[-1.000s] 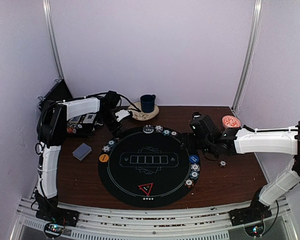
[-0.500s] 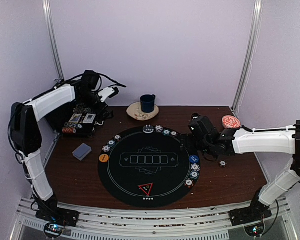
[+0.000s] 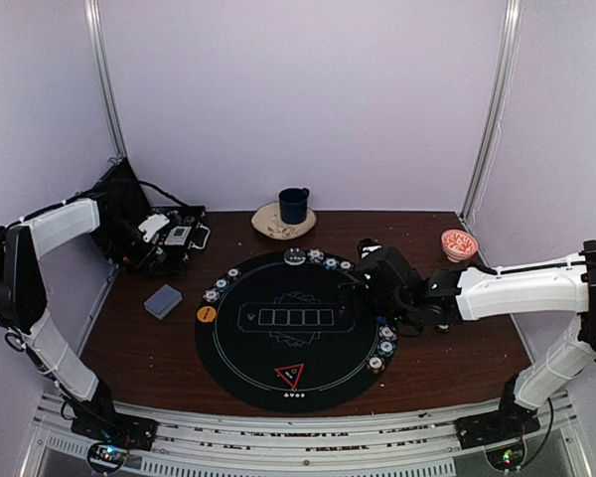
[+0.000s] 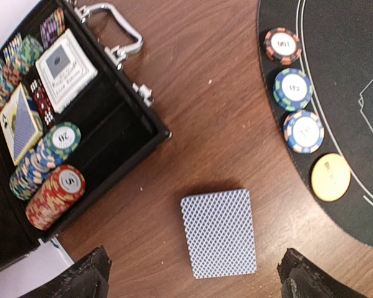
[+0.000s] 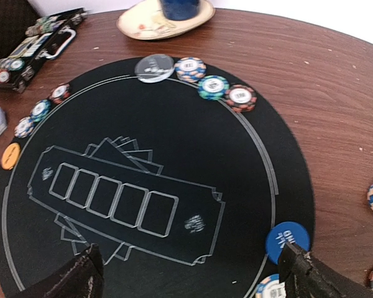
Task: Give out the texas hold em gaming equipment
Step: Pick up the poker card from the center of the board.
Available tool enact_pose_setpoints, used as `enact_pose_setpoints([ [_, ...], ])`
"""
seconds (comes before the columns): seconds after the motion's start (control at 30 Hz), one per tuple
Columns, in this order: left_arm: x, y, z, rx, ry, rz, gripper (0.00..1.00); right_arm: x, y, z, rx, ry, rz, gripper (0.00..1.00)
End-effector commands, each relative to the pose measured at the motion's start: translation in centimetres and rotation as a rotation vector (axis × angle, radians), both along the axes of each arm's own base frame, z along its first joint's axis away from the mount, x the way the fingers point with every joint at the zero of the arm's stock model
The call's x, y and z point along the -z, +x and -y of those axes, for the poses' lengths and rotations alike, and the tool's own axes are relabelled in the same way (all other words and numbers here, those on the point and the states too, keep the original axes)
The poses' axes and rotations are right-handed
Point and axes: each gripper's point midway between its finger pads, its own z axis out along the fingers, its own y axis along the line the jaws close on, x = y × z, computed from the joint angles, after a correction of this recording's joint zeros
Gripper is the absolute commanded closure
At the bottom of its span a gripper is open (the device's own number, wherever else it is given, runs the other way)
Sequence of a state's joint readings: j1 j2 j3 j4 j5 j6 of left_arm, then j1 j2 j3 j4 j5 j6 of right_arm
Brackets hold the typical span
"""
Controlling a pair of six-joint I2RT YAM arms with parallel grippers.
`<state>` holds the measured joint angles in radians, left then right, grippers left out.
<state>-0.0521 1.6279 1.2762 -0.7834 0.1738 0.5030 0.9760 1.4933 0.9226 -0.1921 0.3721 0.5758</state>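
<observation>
Brown tabletop (image 4: 193, 93) carried the card deck (image 4: 219, 233) at the mat's (image 3: 238, 368) nine o'clock, near the open, empty left gripper (image 4: 194, 267); the right gripper (image 5: 191, 254) gaped too. Light, slippery, it likely needed pinching across its long edges.

A round black mat (image 3: 240, 360) on wooden table (image 3: 462, 348), card deck (image 3: 163, 301) just left, triangle marker (image 3: 289, 376) on its near part

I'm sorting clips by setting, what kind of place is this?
Probably a lab test booth staged for poker: bare pale walls, a poker mat on a small wooden table, and an open chip case.
</observation>
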Motion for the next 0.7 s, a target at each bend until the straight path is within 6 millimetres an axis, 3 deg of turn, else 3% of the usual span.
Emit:
enact_pose_setpoints([
  [0.0,0.6,-0.6,-0.1,0.041,-0.05,-0.013,0.02,-0.7,-0.5,-0.8,-0.005,0.023,0.043,0.0],
  [0.3,4.4,-0.3,-0.6,0.022,-0.033,-0.11,0.02,-0.5,-0.8,-0.3,0.006,-0.032,0.073,0.0],
  [0.67,7.0,0.0,-1.2,-0.045,-0.013,-0.155,0.02,-1.0,-1.0,0.4,0.011,-0.037,0.094,0.0],
])
